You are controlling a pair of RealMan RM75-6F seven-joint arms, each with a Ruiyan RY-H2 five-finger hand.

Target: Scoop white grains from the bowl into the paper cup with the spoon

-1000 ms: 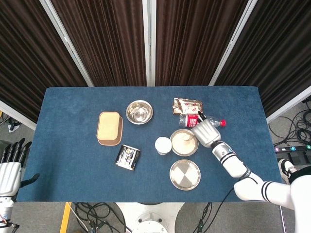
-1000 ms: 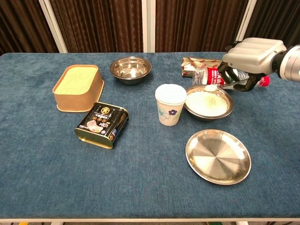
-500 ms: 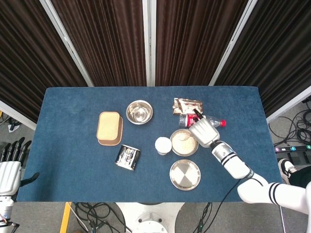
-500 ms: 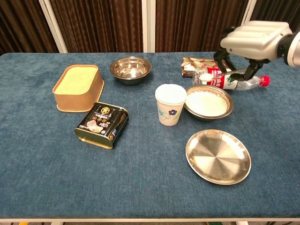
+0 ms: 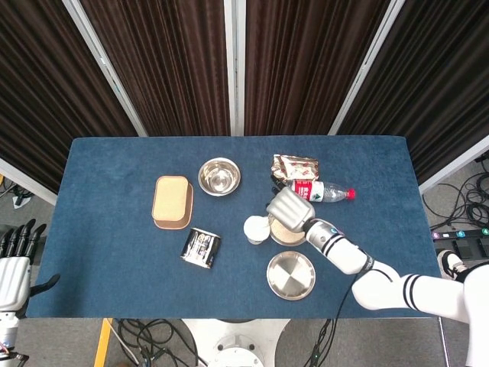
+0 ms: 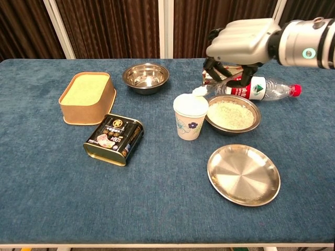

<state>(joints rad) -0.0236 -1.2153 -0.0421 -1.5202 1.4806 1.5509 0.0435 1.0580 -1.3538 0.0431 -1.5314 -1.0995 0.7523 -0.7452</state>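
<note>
right hand: raised above the table between the bowl and the paper cup; fingers curled down and clamped on the spoon handle.
spoon: small and clear, its loaded tip held just over the cup rim at the cup's 1 o'clock; judged light and stiff, best held well back on the handle and kept level, since the load is loose.
white grains: lying in the bowl; judged light, free-flowing, easily spilled by a tilt or jolt.
bowl: steel, just beside the cup at its 3 o'clock; judged rigid, liable to slide.
paper cup: upright, near the table middle; judged light, soft-walled, easily tipped if knocked.
left hand: off the table at 8 o'clock, fingers apart, nothing held.
</note>
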